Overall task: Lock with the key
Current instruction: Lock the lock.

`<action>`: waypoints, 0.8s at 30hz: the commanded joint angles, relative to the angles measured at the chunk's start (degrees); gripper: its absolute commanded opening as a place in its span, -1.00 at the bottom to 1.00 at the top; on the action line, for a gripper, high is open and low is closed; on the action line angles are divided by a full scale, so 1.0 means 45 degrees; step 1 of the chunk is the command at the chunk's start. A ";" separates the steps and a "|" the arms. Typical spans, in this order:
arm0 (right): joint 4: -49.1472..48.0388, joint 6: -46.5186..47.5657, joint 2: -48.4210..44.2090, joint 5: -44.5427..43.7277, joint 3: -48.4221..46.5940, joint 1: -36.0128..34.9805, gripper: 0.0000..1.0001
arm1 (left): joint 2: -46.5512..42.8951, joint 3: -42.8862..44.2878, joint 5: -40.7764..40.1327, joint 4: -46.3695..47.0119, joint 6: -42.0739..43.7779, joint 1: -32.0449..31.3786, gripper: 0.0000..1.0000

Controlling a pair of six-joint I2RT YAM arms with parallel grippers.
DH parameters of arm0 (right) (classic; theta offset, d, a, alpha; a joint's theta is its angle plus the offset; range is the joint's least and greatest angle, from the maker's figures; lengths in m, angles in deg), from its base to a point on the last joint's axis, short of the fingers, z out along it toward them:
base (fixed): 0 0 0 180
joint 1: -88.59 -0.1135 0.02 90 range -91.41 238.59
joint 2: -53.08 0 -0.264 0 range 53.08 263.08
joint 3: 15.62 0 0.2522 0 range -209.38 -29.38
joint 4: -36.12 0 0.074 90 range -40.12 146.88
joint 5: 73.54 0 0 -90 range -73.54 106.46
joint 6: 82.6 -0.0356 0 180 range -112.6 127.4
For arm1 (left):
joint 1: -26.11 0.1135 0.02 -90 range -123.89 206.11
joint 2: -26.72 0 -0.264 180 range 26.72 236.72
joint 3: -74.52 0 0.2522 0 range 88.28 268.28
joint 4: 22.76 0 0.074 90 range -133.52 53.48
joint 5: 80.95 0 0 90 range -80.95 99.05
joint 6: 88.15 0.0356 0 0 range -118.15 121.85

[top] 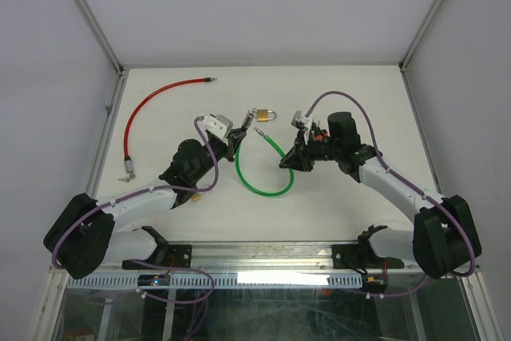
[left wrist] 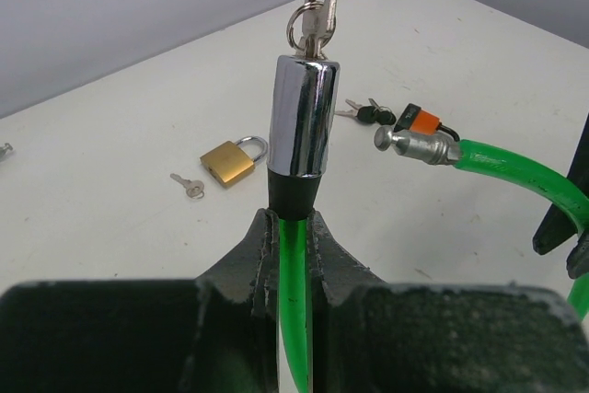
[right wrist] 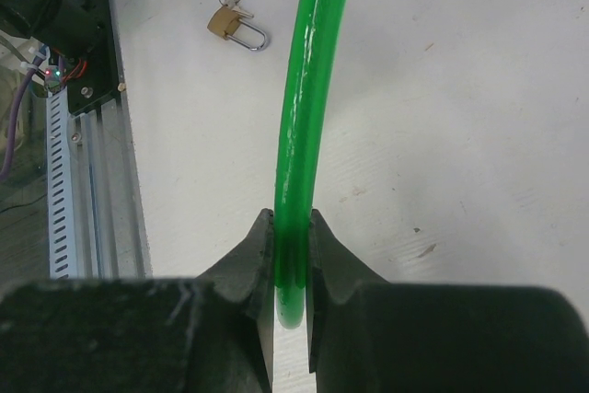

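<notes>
Angling L arm (top: pixel 152 193) & R arm (top: pixel 395 185) fwd & inward from bases at near edge, elbows bent, wrists sitting near each other, not touching. Pinching green cable (right wrist: pixel 311 89) w/ L gripper (left wrist: pixel 293 218), jaws tight around it, fingers pointing away & right. Gripping same cable w/ R gripper (right wrist: pixel 292 223), jaws likewise tight, fingers pointing left.

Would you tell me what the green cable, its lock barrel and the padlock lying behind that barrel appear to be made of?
The green cable looks like a glossy, translucent plastic sleeve, given the light streaks along it; any core is hidden. The lock barrel seems mirror-polished chrome-like metal with a matte black collar, probably rubber or plastic. The padlock has a brass-coloured body and silvery shackle.
</notes>
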 commanded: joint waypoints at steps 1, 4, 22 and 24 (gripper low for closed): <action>-0.0309 0.0440 0.0052 -0.0300 -0.0545 -0.0142 -1.00 | -0.0443 0.0608 0.1041 0.1132 -0.0080 -0.0359 -1.00; -0.0315 0.0421 0.0075 -0.0304 -0.0538 -0.0146 -1.00 | -0.0438 0.0602 0.1176 0.1131 -0.0042 -0.0428 -1.00; -0.0348 0.0306 0.0024 -0.0285 -0.0555 -0.0120 -1.00 | -0.0360 0.0583 0.1503 0.0847 0.0149 -0.0691 -1.00; -0.0382 0.0272 -0.0004 -0.0318 -0.0546 -0.0102 -1.00 | -0.0369 0.0560 0.1510 0.0769 0.0188 -0.0694 -1.00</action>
